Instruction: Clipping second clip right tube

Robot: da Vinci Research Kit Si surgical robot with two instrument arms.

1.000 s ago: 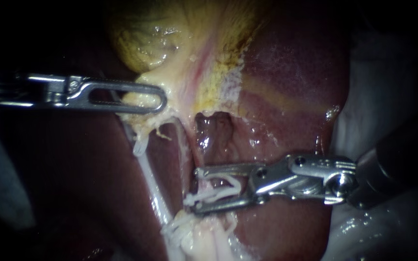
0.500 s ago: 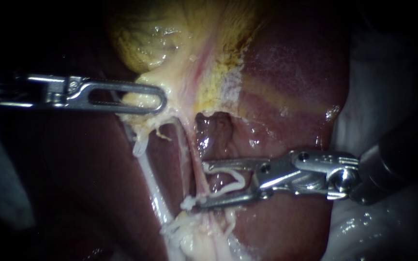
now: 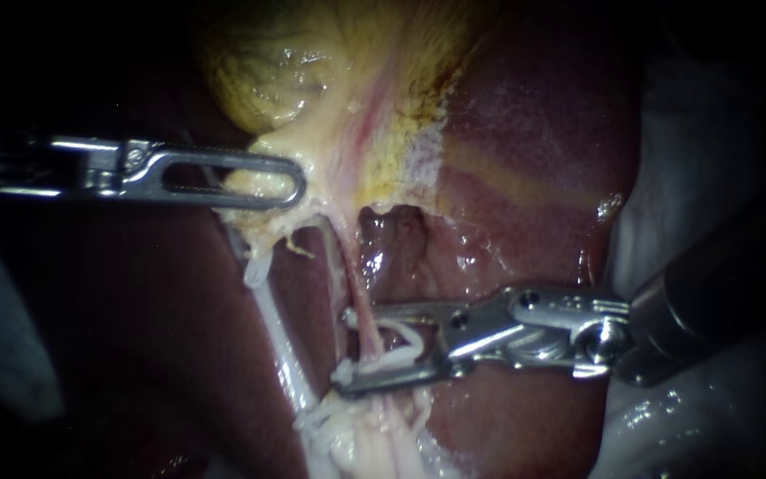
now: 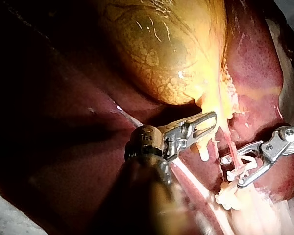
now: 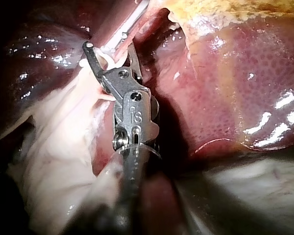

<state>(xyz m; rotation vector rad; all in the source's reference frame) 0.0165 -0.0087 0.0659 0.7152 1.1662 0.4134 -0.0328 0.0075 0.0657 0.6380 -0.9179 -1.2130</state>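
Pink, thin right tube (image 3: 358,302) runs from the yellow gallbladder (image 3: 312,80) down to frayed white tissue, over wet dark-red liver (image 3: 525,142). Right instrument (image 3: 344,350) end effector stands apart, straddling that tube and holding one white clip (image 3: 387,359) between its halves. Left instrument (image 3: 299,186) end effector clamped on gallbladder's lower edge. Two tubes, left tube (image 3: 272,337) whitish; two instruments. Pale sheeting (image 3: 693,177) at right.

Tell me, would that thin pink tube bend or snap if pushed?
Probably bends: the tube is thin, stretched taut like string below the gallbladder. Its wet shine suggests slippery. So thin, it may tear easily.
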